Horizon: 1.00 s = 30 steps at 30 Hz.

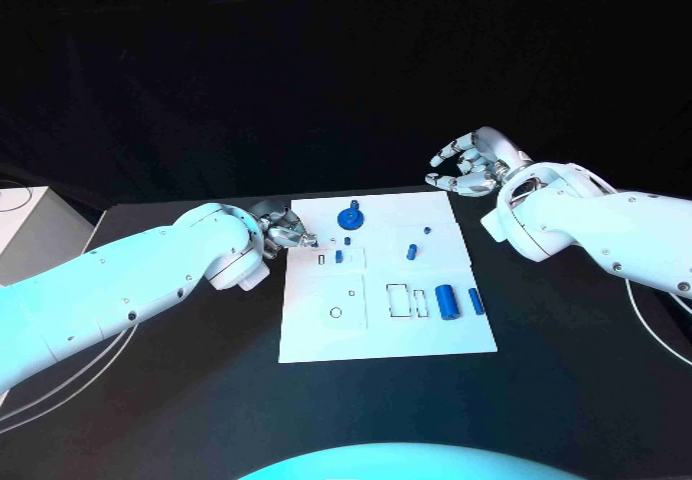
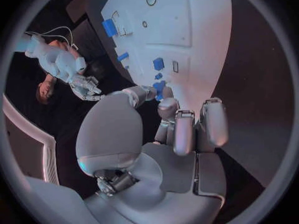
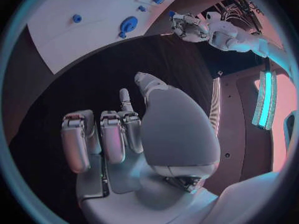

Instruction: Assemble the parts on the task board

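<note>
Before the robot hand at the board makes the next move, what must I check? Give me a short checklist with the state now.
1. Left robot hand is at the task board edge: ok.
2. Left fingers hold a small blue part: cannot tell; the fingertips are at it, the grip is hidden.
3. Right robot hand is off the board, behind its far corner: ok.
4. Right robot hand holds nothing: ok, fingers curled, nothing in them.
5. Blue cylinder lies on the board, away from both hands: ok.

I work in a lab: black drapes [image 1: 216,90] behind my black desk [image 1: 173,400], white board [image 1: 382,330] with blue parts.
</note>
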Available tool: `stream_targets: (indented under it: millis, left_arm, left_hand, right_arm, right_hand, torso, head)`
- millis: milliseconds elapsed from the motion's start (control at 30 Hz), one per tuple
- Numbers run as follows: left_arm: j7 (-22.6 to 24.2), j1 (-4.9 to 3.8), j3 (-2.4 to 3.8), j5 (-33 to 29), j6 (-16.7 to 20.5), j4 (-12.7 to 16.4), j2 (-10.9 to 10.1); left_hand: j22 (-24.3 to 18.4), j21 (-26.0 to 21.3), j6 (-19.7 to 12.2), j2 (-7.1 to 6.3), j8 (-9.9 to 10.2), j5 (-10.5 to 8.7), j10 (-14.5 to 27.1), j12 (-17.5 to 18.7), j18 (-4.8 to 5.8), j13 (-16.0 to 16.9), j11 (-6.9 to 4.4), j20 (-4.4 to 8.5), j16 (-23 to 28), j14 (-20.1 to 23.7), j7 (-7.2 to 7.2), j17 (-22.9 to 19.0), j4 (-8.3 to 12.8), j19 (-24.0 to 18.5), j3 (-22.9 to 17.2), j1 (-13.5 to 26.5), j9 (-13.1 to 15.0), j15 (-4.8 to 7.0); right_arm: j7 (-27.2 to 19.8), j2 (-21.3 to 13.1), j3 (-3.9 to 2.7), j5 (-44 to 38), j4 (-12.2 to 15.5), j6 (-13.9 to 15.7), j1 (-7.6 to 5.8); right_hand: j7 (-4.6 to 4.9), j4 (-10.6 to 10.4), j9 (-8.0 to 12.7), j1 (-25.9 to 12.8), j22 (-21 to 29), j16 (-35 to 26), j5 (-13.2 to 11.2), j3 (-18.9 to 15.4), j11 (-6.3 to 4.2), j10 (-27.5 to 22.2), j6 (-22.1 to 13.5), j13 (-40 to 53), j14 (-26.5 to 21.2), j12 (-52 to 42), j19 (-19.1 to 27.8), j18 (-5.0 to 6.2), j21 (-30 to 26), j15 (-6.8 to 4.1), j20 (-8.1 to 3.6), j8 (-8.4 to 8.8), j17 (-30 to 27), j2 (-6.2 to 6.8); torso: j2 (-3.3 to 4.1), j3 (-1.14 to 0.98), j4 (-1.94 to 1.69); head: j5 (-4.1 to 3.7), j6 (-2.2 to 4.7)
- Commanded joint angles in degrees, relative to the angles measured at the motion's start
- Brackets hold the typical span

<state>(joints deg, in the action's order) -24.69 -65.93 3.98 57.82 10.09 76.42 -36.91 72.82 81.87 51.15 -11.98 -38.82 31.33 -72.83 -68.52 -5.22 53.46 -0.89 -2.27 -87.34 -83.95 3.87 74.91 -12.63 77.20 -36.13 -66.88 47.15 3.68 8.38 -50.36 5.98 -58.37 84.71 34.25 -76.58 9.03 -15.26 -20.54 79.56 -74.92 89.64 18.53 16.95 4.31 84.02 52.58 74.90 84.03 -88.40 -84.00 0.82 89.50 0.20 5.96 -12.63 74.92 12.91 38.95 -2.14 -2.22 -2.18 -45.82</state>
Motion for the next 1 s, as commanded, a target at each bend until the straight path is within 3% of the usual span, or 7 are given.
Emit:
stream_targets:
  millis: [33, 233, 400, 700, 1000]
  left_arm:
    - [0.8, 0.31, -0.20, 2.1, 1.3, -0.4, 0.5]
    - [0.6, 0.55, -0.54, 1.7, -0.4, -1.5, 1.3]
    - [0.0, 0.60, -0.59, 1.5, -3.8, -2.2, 1.7]
    - [-0.8, 0.58, -0.58, 1.2, -8.9, -3.2, 2.1]
    - [-0.8, 0.55, -0.55, 0.9, -11.3, -3.7, 2.5]
  left_hand:
    - [0.1, 0.4, 0.8, 0.32, -0.2, 0.28, -0.6, -0.3, 1.15, 0.1, -0.04, -0.04, -0.4, -4.5, -0.44, 9.1, 12.1, 0.5, -11.6, 0.1, 0.0, 0.51]
    - [0.1, 0.4, 0.8, 0.32, -0.2, 0.28, -0.6, -0.3, 1.15, 0.1, -0.04, -0.04, -0.4, -4.5, -0.44, 9.1, 12.1, 0.5, -11.6, 0.1, 0.0, 0.51]
    - [0.1, 0.4, 0.8, 0.32, -0.2, 0.26, -0.5, -0.2, 1.15, -0.1, -0.05, -0.02, -0.4, -4.5, -0.45, 9.0, 12.1, 0.5, -11.6, 0.1, -0.1, 0.53]
    - [-0.2, 0.2, 0.8, 0.33, -0.2, 0.20, -0.3, 0.1, 1.08, -0.5, -0.05, -0.01, -0.3, -4.4, -0.45, 8.8, 12.1, 0.3, -11.7, 0.1, -0.1, 0.54]
    - [-0.4, 0.2, 0.7, 0.35, -0.1, 0.12, -0.3, 0.2, 1.04, -0.6, -0.05, 0.00, -0.3, -4.4, -0.43, 8.9, 12.1, 0.1, -11.7, 0.1, -0.1, 0.55]
  right_arm:
    - [-0.2, 0.0, -0.03, -0.5, 0.1, 0.2, 0.00]
    - [-0.2, 0.0, -0.03, -0.5, 0.0, 0.2, 0.01]
    - [-0.2, 0.1, -0.03, -0.5, 0.0, 0.1, 0.02]
    - [-0.2, 0.2, -0.03, -0.5, -0.1, 0.1, 0.03]
    - [-0.2, 0.3, -0.03, -0.5, -0.2, 0.1, 0.08]
  right_hand:
    - [0.00, -0.2, -0.1, -0.3, -14.6, 0.2, 0.2, 0.2, -0.04, 4.6, -0.4, 14.0, 5.9, -0.2, -5.7, -0.66, -0.1, -0.24, -0.18, -0.25, 14.7, 0.19]
    - [0.00, -0.2, -0.1, -0.3, -14.6, 0.2, 0.2, 0.2, -0.04, 4.6, -0.4, 14.0, 5.9, -0.2, -5.7, -0.66, -0.1, -0.24, -0.18, -0.25, 14.7, 0.19]
    - [0.00, -0.2, -0.1, -0.3, -14.6, 0.2, 0.4, 0.3, -0.04, 4.6, -0.4, 14.0, 5.9, -0.2, -5.7, -0.65, -0.1, -0.24, -0.19, -0.27, 14.7, 0.19]
    - [0.00, -0.2, -0.1, -0.3, -14.6, 0.2, 0.4, 0.3, -0.04, 4.6, -0.4, 14.0, 5.9, -0.2, -5.7, -0.65, -0.1, -0.24, -0.19, -0.27, 14.7, 0.19]
    - [0.00, -0.2, -0.1, -0.3, -14.6, 0.2, 0.5, 0.3, -0.05, 4.7, -0.4, 14.0, 5.9, -0.3, -5.7, -0.65, -0.1, -0.25, -0.19, -0.30, 14.7, 0.19]
  torso:
    - [0.15, 0.01, 0.05]
    - [0.18, 0.02, 0.06]
    - [0.27, -0.09, 0.20]
    - [0.36, 0.02, 0.17]
    - [0.40, 0.02, 0.22]
  head:
    - [-0.12, -0.12]
    - [-0.20, -0.21]
    - [-0.27, -0.29]
    - [-0.45, -0.50]
    - [-0.81, -0.67]
